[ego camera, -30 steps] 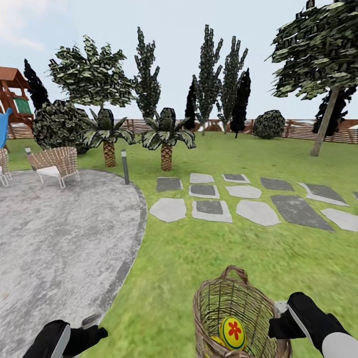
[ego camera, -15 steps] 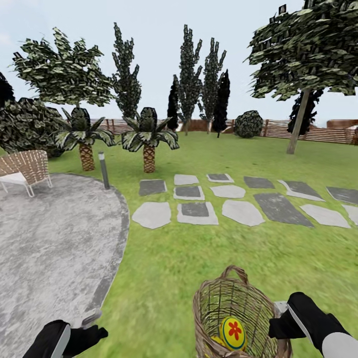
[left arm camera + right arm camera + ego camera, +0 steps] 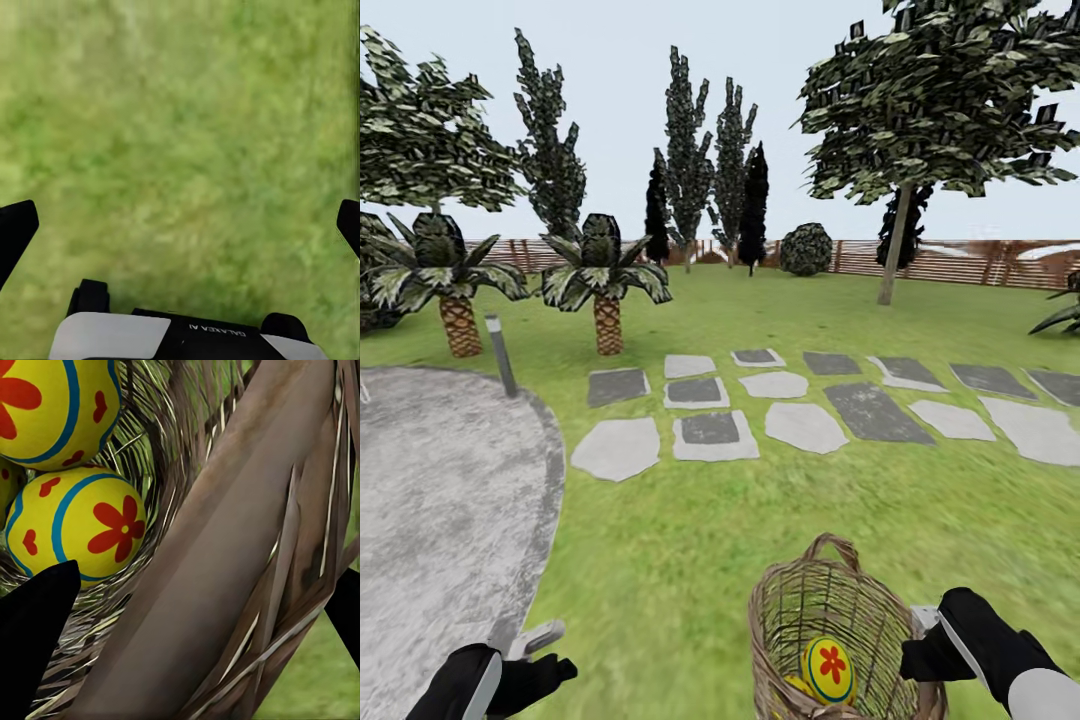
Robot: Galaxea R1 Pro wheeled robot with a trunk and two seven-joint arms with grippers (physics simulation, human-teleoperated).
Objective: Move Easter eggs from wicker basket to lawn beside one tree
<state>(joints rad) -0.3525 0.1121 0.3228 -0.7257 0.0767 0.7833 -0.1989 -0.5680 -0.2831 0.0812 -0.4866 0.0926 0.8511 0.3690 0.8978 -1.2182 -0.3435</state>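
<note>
Our right gripper (image 3: 920,640) clamps the rim of the round, tan woven wicker basket (image 3: 830,620), with bumpy-weave sides and yellow eggs with red flowers (image 3: 79,529) inside. Our left gripper (image 3: 180,225) hangs wide open over the soft green lawn (image 3: 690,540). Flat grey paving stones (image 3: 800,425) lie between us and the thin-trunked leafy tree (image 3: 897,240).

The wicker basket (image 3: 835,640) runs off the bottom edge of the head view, hiding its base, and only one Easter egg (image 3: 828,670) shows clearly there through the weave. In the right wrist view a third egg (image 3: 6,484) is a sliver at the left edge. Both grippers' fingers (image 3: 16,229) are cropped to dark tips.
</note>
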